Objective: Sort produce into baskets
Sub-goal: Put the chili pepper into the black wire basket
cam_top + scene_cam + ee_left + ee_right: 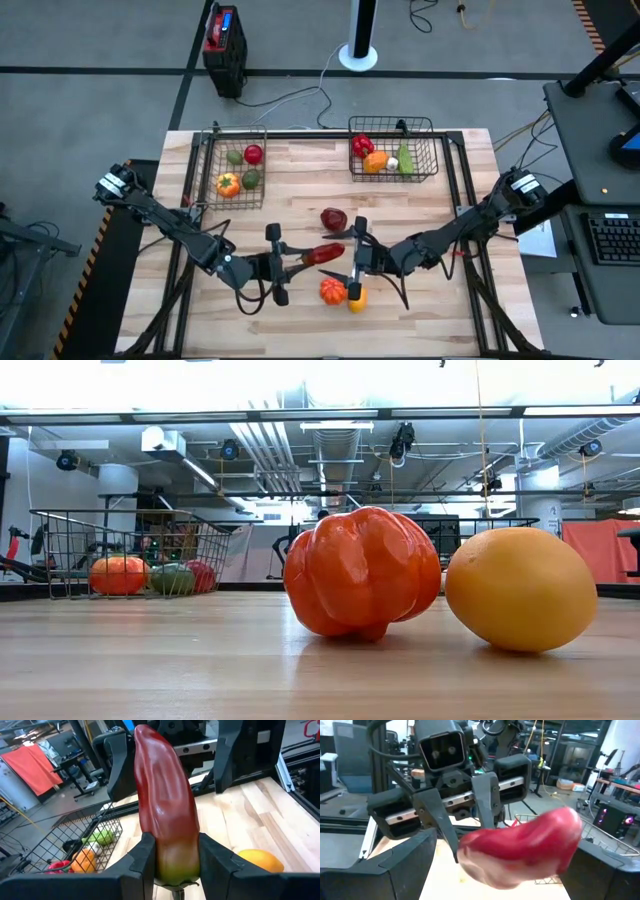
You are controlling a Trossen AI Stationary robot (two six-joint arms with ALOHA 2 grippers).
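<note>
Produce and baskets sit spread over the wooden counter [300,165], which fills the middle of the high view. The left basket [212,150] stands in the counter's upper left and holds an orange-and-yellow piece [228,184], a red one [253,154] and two green ones. The right basket [432,150] stands at upper centre-right and holds a red piece [362,146], an orange one [375,162], a small white one and a green one.

Both dark arms reach in from the left and right sides and meet at lower centre. The left pincer [288,262] is closed on the stem end of a long red pepper [322,254], its fingers [142,857] pressing the pepper's greenish base on both sides in the left wrist view. The right pincer [358,250] faces it with its jaws spread wide on either side of the pepper's tip; whether they touch it I cannot tell.

A dark maroon piece [334,218] lies just above the pincers. Just below them a ribbed orange-red tomato [332,290] and a yellow-orange fruit [357,297] lie side by side; in the low view they fill the foreground, nearly touching.

A black box with a red top [222,40] stands on the floor in the upper left of the high view. No writing on it or elsewhere is readable.
</note>
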